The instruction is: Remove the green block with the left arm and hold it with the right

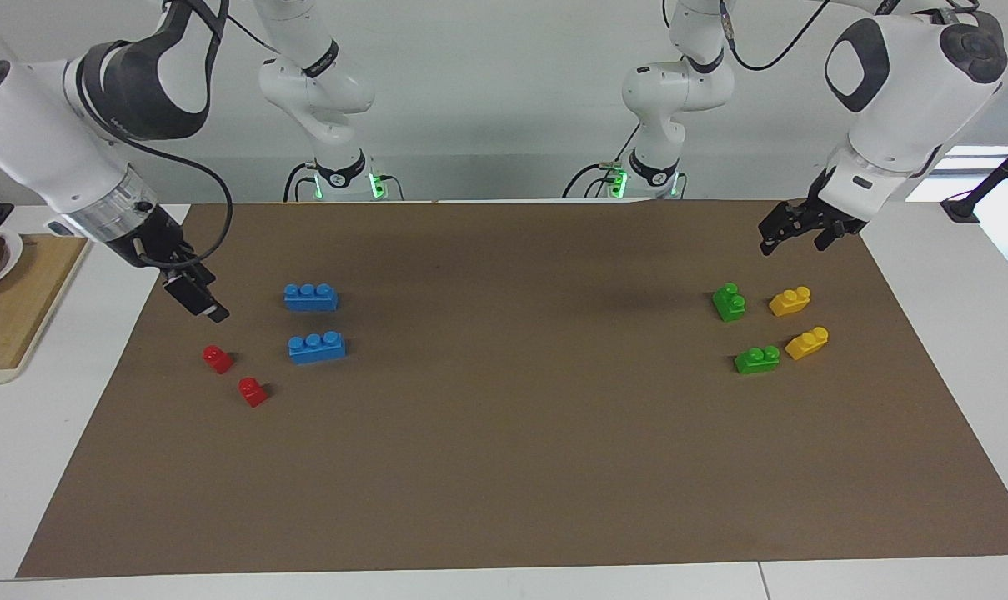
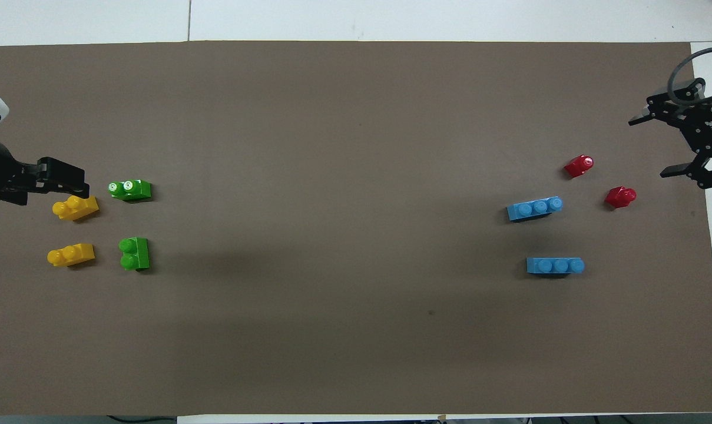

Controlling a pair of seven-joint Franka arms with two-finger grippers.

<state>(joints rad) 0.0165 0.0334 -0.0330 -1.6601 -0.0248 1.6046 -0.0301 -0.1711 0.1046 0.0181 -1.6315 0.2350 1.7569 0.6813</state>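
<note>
No brand, label or writing can be read on anything here. Two white robot arms hang above a table covered by a matte brown mat (image 1: 504, 467).

The left gripper (image 1: 791, 229), black with two fingers, hovers over the mat's edge at the left arm's end of the table; it holds nothing, and its fingers are fully open. The right gripper (image 1: 203, 304) hangs over the mat at the right arm's end, above the red pieces, also holding nothing, its fingers likewise fully open.

Two glossy green blocks with paired round studs lie at the left arm's end. One green block (image 1: 729, 302) is nearer to the robots; the second green block (image 1: 757, 359) lies farther from them. Beside each sits a yellow two-stud brick (image 1: 790, 301), (image 1: 807, 342).

At the right arm's end lie two blue three-stud bricks (image 1: 311, 297), (image 1: 316, 347) and two small red single-stud pieces (image 1: 218, 358), (image 1: 253, 391). A wooden board (image 1: 12, 317) lies off the mat.
</note>
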